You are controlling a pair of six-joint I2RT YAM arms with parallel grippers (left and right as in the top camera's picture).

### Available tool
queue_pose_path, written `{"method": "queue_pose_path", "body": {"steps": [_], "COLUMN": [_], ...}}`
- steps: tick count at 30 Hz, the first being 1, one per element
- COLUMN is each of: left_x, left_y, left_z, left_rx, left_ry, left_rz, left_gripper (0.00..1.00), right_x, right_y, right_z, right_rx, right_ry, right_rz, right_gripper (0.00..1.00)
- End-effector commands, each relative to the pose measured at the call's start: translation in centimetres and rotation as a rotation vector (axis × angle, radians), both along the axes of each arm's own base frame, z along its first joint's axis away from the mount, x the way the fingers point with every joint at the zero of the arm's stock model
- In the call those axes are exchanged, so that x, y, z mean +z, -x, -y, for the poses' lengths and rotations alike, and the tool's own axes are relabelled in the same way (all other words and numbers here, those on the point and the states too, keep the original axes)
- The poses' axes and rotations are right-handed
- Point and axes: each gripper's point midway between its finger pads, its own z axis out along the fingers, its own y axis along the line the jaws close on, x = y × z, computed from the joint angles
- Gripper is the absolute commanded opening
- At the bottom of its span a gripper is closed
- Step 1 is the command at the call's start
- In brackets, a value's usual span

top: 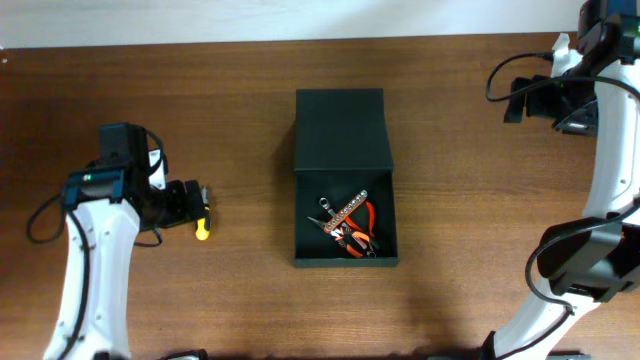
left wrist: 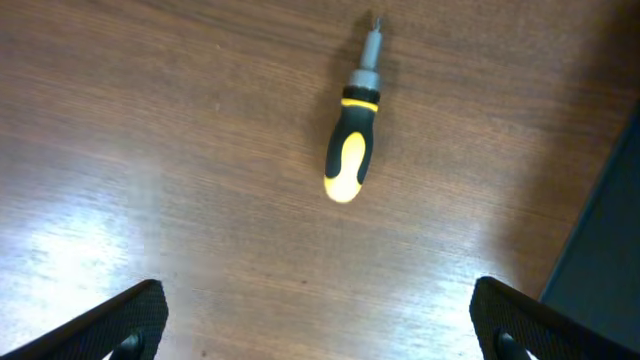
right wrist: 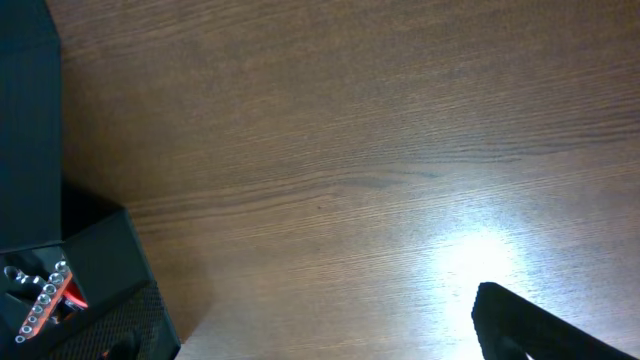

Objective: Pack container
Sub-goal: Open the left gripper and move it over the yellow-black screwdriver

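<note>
The black container (top: 345,258) sits mid-table with its flap lid (top: 340,128) folded back. Inside lie orange-handled pliers (top: 358,228) and a metal bit strip (top: 343,211). A yellow-and-black screwdriver (left wrist: 352,150) lies on the wood left of the container, its yellow end (top: 202,230) showing beside my left gripper (top: 192,203). In the left wrist view it lies ahead of the left gripper (left wrist: 320,330), which is open and empty, hovering above the table. My right gripper (top: 520,100) is at the far right back, also open (right wrist: 320,340) and empty; the container's lid (right wrist: 25,110) shows at its left.
The brown wooden table (top: 470,220) carries only the container and the screwdriver. The container's dark wall (left wrist: 610,260) shows at the right edge of the left wrist view. The right arm's base and links (top: 590,260) stand at the table's right side.
</note>
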Motion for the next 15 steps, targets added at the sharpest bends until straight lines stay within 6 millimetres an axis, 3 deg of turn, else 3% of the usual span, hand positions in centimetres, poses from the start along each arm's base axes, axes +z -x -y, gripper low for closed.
{"method": "queue_pose_path", "body": {"steps": [1, 9, 15], "left_x": [-2.1, -7.5, -9.0], "left_y": [-0.7, -1.1, -1.8], "left_z": [0.0, 1.2, 1.9], "left_rx": [-0.049, -0.096, -0.123], "left_ry": [0.012, 0.05, 0.053], "left_rz": [-0.052, -0.226, -0.267], "left_gripper": [0.99, 0.99, 0.99], "right_x": [0.2, 0.2, 0.2], "right_y": [0.0, 0.0, 0.0], "right_z": [-0.1, -0.1, -0.1], "right_rx": [0.001, 0.001, 0.001], "right_ry": [-0.004, -0.004, -0.004], "right_rz": [0.006, 0.006, 0.006], "right_gripper": [0.99, 0.99, 0.99]}}
